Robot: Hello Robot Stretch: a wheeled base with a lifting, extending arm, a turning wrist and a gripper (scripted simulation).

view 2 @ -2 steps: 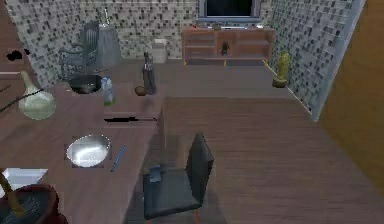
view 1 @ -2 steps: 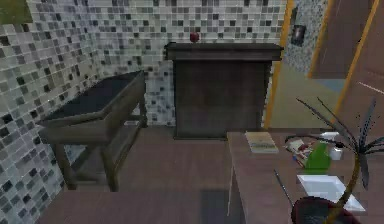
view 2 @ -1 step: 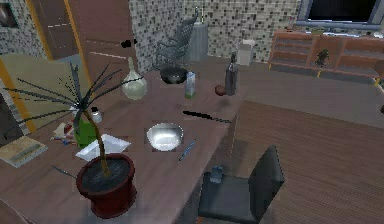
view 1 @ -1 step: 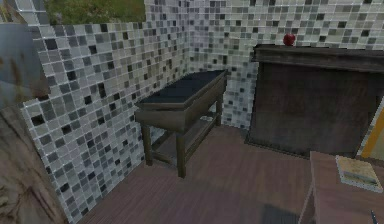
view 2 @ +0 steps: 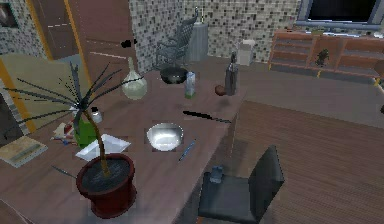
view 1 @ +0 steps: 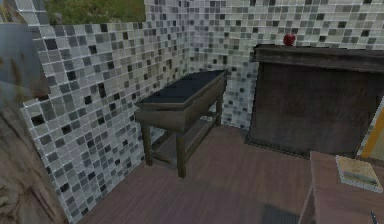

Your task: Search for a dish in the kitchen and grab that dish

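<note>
We see a long wooden table (view 2: 160,175) with a black chair (view 2: 245,190) drawn up beside it. On it stand a potted plant (view 2: 105,185), a dark bottle (view 2: 232,75) and, mid-table between those two, the round pale dish (view 2: 165,135). We cannot tell the hand's state
</note>
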